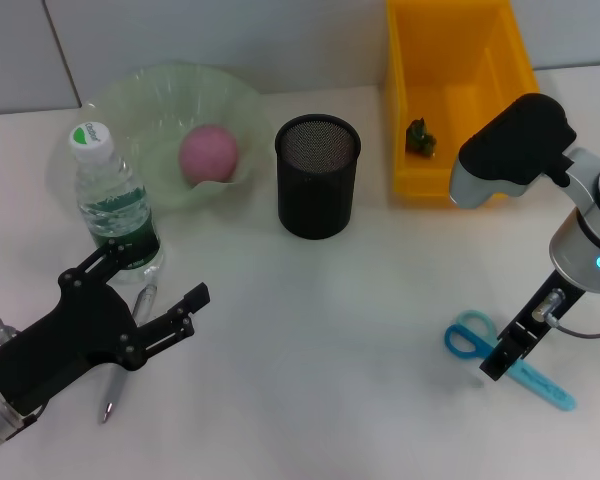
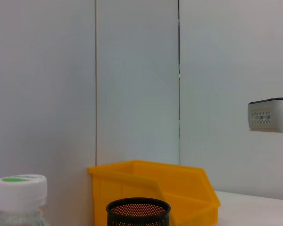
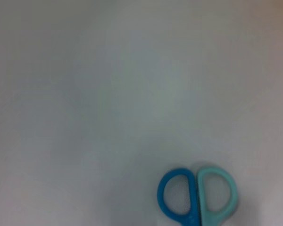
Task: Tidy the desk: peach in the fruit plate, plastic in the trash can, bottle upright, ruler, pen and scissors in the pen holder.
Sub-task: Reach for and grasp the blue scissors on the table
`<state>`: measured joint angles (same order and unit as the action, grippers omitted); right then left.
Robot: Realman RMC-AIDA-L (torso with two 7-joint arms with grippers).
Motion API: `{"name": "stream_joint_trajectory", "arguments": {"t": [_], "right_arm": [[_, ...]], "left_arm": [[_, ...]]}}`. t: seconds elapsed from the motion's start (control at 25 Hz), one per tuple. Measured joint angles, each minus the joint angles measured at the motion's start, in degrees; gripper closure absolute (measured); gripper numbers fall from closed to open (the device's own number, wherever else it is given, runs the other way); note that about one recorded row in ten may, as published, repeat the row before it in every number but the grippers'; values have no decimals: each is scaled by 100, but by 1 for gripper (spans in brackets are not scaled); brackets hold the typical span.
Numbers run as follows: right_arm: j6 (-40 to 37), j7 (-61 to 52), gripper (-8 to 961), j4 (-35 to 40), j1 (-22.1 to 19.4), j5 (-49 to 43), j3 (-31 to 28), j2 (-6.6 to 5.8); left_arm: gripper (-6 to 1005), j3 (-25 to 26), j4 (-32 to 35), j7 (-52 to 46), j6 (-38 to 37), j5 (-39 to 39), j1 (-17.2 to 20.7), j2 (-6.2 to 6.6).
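The pink peach [image 1: 208,152] lies in the pale green fruit plate [image 1: 145,95]. Beside the plate the bottle [image 1: 115,205] [image 2: 20,190] stands upright with a white and green cap. The black mesh pen holder [image 1: 318,175] [image 2: 138,213] stands mid-table. A dark green piece of plastic [image 1: 420,138] lies in the yellow trash can [image 1: 455,90] [image 2: 151,186]. My left gripper [image 1: 145,285] is open, well above the silver pen [image 1: 109,402] lying just in front of the bottle. My right gripper [image 1: 505,355] is down on the blue scissors [image 1: 470,335] [image 3: 198,197], just behind the handles. The ruler is out of view.
A grey wall runs behind the table. A grey part of my right arm shows against that wall. White tabletop [image 1: 330,350] lies between the two arms.
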<state>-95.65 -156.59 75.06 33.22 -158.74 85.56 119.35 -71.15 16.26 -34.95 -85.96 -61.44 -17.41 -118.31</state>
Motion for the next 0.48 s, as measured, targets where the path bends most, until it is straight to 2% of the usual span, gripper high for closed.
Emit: {"name": "stream_joint_trajectory", "arguments": {"t": [0.48], "right_arm": [[38,-45,221,-37,0,2,153,1]], "left_arm": [[180,30,8,-1,-3,0,-16,2]]}}
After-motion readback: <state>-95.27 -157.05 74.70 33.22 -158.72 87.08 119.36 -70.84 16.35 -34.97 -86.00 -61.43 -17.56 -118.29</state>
